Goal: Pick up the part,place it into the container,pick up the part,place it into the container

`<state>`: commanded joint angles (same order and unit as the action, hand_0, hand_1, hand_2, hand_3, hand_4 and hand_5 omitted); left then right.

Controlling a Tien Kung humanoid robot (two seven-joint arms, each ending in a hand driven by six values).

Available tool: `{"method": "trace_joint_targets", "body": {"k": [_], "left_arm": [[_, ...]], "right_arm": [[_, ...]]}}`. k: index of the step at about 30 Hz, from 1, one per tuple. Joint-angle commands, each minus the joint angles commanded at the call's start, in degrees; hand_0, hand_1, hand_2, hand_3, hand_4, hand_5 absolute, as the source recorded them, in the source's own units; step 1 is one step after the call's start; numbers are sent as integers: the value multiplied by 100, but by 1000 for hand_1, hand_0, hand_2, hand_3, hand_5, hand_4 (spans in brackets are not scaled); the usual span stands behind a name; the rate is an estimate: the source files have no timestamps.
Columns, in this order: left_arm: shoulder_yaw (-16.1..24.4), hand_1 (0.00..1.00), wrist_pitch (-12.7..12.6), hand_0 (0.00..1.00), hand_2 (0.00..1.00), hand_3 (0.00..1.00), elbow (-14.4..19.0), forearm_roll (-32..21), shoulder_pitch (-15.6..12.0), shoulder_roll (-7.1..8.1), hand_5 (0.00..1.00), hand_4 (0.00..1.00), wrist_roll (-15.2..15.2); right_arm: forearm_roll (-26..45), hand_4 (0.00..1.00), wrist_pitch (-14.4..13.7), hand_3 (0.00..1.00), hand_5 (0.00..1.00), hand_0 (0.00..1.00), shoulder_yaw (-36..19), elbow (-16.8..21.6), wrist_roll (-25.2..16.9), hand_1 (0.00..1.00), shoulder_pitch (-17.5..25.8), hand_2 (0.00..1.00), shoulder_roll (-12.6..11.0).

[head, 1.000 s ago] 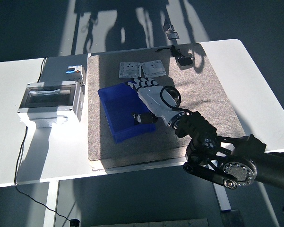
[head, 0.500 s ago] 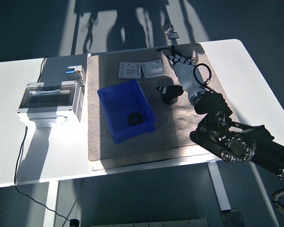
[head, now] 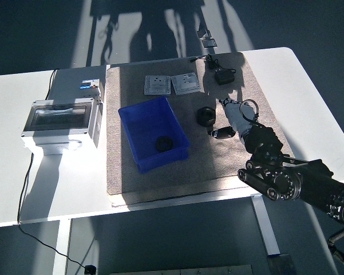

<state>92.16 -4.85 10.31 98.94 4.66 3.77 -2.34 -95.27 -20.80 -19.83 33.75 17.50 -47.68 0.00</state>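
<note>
Blue container [head: 138, 127] holding one part [head: 163, 144], right hand [head: 233, 116] open beside second part [head: 205, 116]

You've got hard sun w/ glare on the white table [head: 309, 91]. Deep shadows cross top & left; pic's sharp.

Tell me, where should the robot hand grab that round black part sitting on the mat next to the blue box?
Probably across its round outer sides, coming down from above. The round black part looks short and ring-like, lying flat on the mat, so its sides are free all round. The right robot hand is just beside it, nearer than the blue box.
</note>
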Motion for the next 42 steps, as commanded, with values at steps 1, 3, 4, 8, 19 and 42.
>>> {"method": "trace_joint_targets", "body": {"k": [1,3,4,8,19,42], "left_arm": [[4,648,1,685,609,549,0,9,1,1,520,419,1],[10,648,1,685,609,549,0,20,3,4,520,419,2],[13,648,1,685,609,549,0,24,3,5,520,419,3],[21,648,-6,685,608,549,0,32,2,12,518,416,10],[-109,646,-84,685,606,545,0,108,22,4,514,412,72],[-16,645,-8,685,607,547,0,150,-28,-1,506,409,55]], "right_arm": [[57,890,0,921,327,971,36,26,-9,863,-7,958,0],[152,890,-7,921,327,971,97,94,-34,863,-16,958,0],[194,890,-11,921,327,971,123,130,-49,863,-19,958,0],[363,891,-48,929,328,892,232,309,-136,688,-23,863,0],[380,884,-16,833,338,829,292,397,-73,596,40,726,0],[342,875,-87,373,356,708,199,524,-48,571,123,649,0]]}}
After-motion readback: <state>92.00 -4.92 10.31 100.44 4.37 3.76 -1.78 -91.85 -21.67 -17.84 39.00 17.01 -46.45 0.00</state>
